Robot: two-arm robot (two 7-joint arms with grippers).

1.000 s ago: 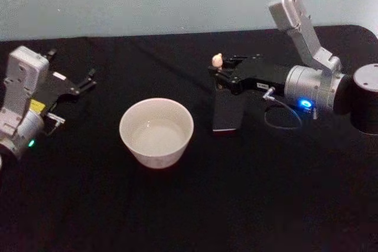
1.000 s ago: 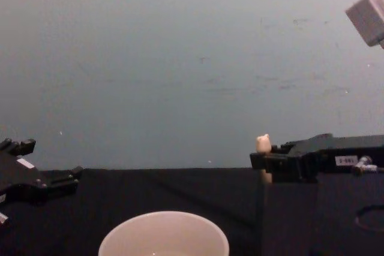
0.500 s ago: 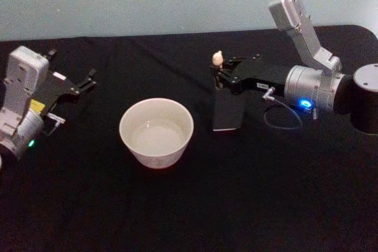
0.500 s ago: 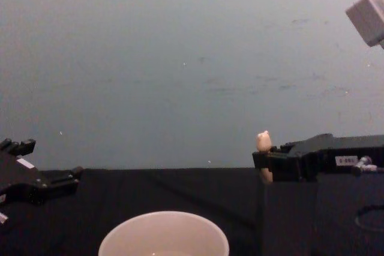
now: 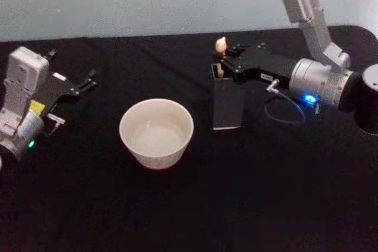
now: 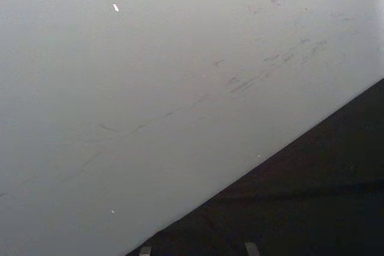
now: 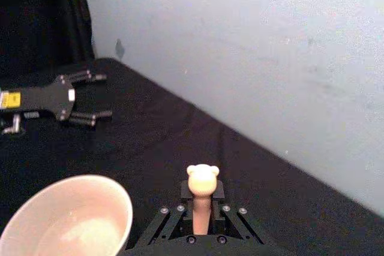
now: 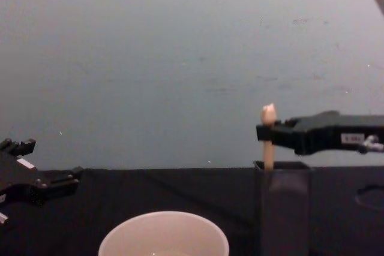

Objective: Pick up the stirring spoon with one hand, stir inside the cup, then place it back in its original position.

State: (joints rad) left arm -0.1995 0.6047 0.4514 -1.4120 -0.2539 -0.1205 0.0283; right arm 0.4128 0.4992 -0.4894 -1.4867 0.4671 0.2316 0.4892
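Right tool (image 5: 220, 68) was clamped shut on the spoon (image 5: 220, 45), gripping the beige handle just under the knob, directly over the holder (image 5: 227, 110). In the chest view the spoon stood upright and its handle ran from the tool down into the holder's mouth, so the lower end was not yet clear of the box. The bowl was hidden. Cup (image 5: 155, 156) sat on the bench (image 5: 177, 216) to the holder's left, near but apart; couldn't tell if it held liquid. Left tool (image 5: 90, 79) was parked at the bench's left side, fingers spread, empty. My read: grasp done, extraction partway. Left to do: clear the holder, move over the cup, stir, put the spoon back in the holder.
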